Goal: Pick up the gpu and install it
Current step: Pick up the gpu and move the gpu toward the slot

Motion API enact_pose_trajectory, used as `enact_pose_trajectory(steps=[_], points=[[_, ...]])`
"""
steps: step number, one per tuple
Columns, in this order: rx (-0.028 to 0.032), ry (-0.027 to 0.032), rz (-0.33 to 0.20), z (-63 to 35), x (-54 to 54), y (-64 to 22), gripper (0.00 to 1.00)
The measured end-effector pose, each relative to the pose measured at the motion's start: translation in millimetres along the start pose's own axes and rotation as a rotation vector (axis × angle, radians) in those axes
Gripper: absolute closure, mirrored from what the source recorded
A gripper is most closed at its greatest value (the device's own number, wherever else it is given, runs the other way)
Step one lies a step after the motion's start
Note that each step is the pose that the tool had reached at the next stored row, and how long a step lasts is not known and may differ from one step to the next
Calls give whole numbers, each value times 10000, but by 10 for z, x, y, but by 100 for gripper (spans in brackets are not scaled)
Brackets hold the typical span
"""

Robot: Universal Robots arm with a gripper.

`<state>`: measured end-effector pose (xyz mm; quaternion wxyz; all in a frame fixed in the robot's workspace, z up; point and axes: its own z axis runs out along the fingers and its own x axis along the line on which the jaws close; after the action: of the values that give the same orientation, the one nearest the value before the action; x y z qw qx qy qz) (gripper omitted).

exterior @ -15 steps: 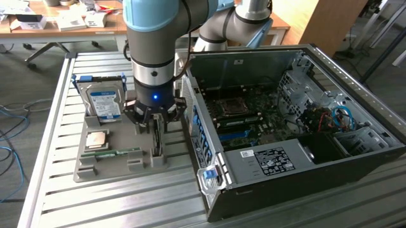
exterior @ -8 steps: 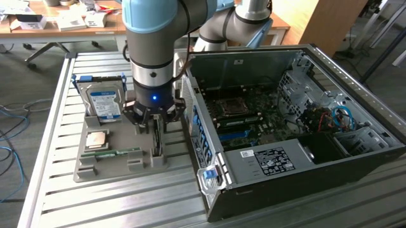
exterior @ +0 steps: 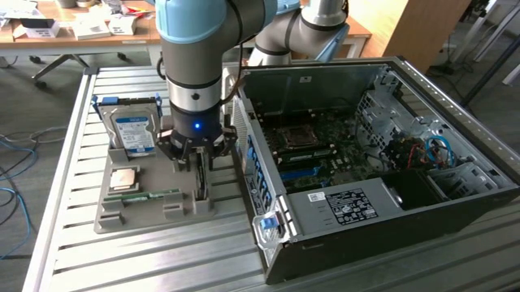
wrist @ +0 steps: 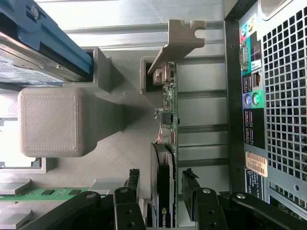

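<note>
Under my arm, the slatted metal table carries everything. The open computer case lies on its side toward the exterior view's right. Its rear port panel faces a grey printed holder just beside it. A hard drive stands at the holder's far end, with a processor chip and a green memory stick lying lower down.

The gpu stands on its narrow edge in the holder slot closest to the case. It lies directly beneath my claw, not off to either side. Its long axis runs along the holder, parallel to the case's rear panel. Seen from my wrist, the card stretches straight away from me, and its silver bracket is at the end far from my fingers. The black cooler block sits at my end.

My claw is released, only part open, and grasps nothing. It straddles the cooler end, one finger on each flat face of the card, so the closing line runs across the thin dimension. I see a narrow gap between each finger and the card, so I judge they are close on both sides but not touching. The gap toward the case looks slightly smaller. The card is seated in its slot, not lifted.
</note>
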<state>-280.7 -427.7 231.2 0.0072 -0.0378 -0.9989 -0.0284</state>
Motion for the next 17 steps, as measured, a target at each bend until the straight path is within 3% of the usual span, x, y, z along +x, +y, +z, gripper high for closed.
enact_pose_trajectory(steps=[8, 10, 11, 17], points=[[-1, -1, 0, 1, 0, 0, 51], [-1, -2, 0, 2, 0, 0, 53], [-1, -1, 0, 1, 0, 0, 60], [-1, -1, 0, 2, 0, 0, 60]])
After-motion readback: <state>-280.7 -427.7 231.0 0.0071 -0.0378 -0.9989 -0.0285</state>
